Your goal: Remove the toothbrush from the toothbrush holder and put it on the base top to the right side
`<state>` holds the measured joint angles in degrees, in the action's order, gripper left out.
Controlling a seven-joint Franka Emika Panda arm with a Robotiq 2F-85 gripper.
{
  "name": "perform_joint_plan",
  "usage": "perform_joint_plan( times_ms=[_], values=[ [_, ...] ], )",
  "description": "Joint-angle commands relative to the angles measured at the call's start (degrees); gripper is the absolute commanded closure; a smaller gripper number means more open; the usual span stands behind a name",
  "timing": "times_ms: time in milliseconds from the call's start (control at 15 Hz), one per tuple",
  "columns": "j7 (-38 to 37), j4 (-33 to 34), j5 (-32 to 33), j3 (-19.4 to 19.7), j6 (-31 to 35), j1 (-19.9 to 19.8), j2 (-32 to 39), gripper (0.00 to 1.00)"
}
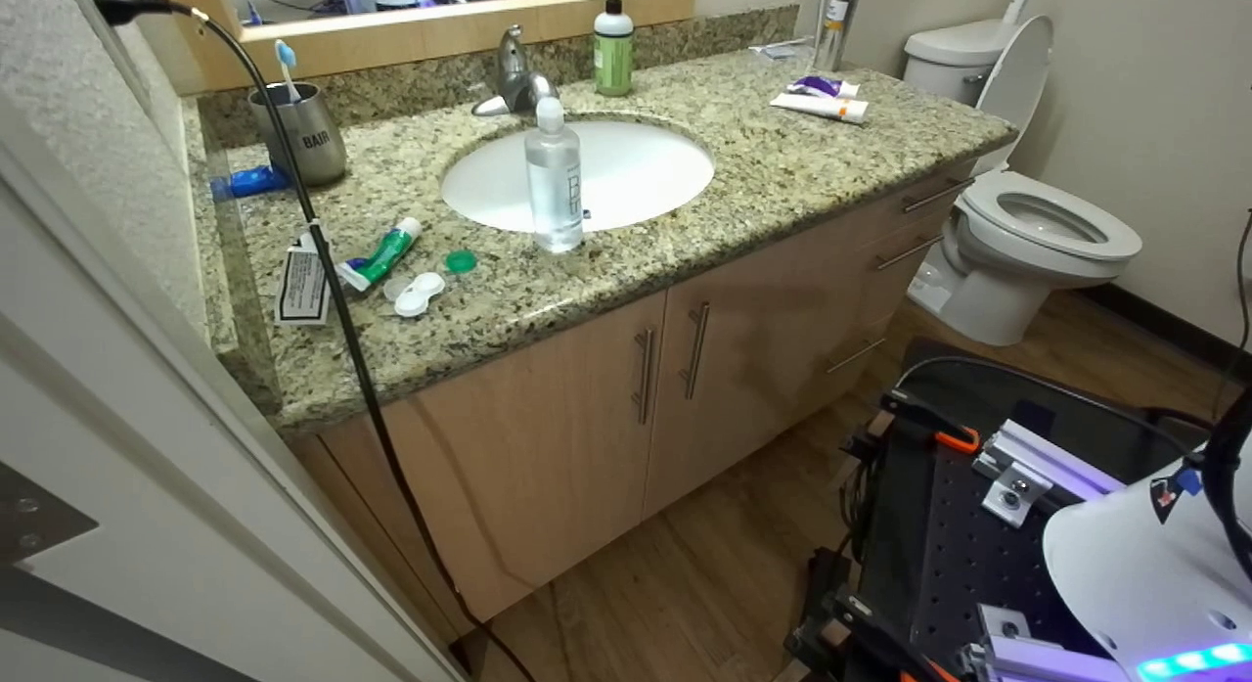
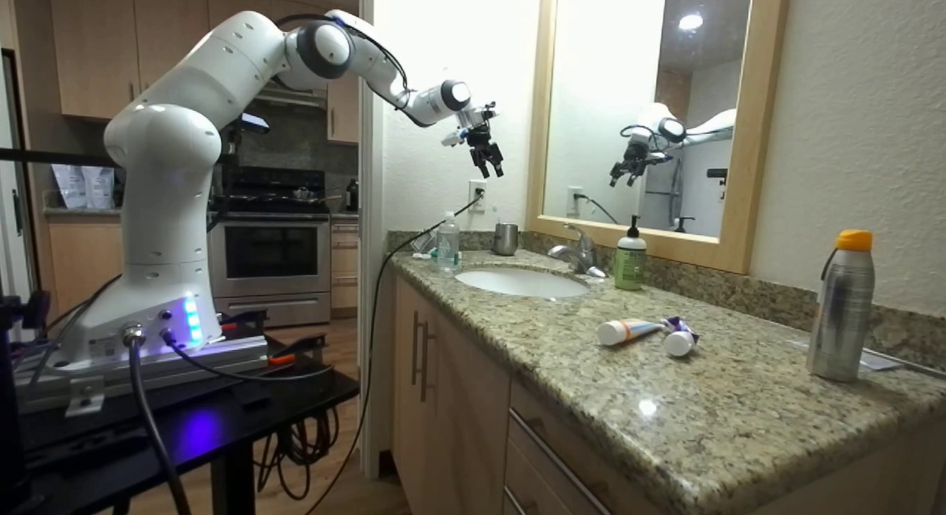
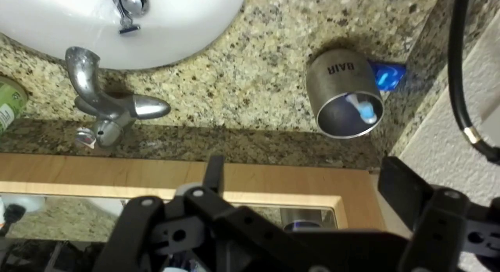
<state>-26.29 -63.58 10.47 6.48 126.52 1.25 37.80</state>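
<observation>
Claw (image 3: 304, 176) spread wide, well apart fr. the holder (image 3: 339, 79). Toothbrush (image 3: 363, 107) leans in it, on the table (image 1: 782, 163) — head shows, lower handle hidden inside. Cable (image 1: 345, 320) partly blocks holder in an exterior view; green pump btl. (image 3: 11, 102) cut off in wrist view.

The toothbrush holder (image 3: 338, 84) is hiding the lower part of the toothbrush (image 3: 366, 110). A black cable (image 1: 364, 369) is covering a strip of the holder in an exterior view. Beside the holder, a blue item (image 3: 389, 75) (perhaps a tube) is sitting partly behind it in the wrist view. Clear of the holder, a green bottle (image 3: 11, 102) and the gripper (image 3: 302, 172) are running off that view's edges. Near the holder, pale items (image 2: 422, 256) are looking too small to tell in an exterior view.
</observation>
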Motion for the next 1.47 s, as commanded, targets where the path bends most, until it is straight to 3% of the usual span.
perform_joint_plan(
  times_ms=[0,267,400,800,933,1067,1133,1400],
  values=[
    [-1.02,2.80,0.00,0.57,0.04,0.01,1.66,0.00],
    [-2.44,8.91,-0.06,1.64,0.03,-0.05,5.85,0.00],
    [7.51,8.99,-1.97,-1.59,-3.80,-2.03,5.45,0.00],
    [24.59,16.23,-3.30,-4.38,-14.39,-3.26,10.21,0.00],
    [25.35,18.32,-2.36,-3.70,-15.91,-2.58,12.68,0.00],
    [20.82,18.76,-1.04,-2.09,-11.80,-1.39,14.88,0.00],
    [22.45,15.07,-1.88,-3.10,-13.18,-1.98,11.31,0.00],
    [22.09,15.80,-1.90,-3.17,-13.15,-1.73,12.65,0.00]
  ],
)
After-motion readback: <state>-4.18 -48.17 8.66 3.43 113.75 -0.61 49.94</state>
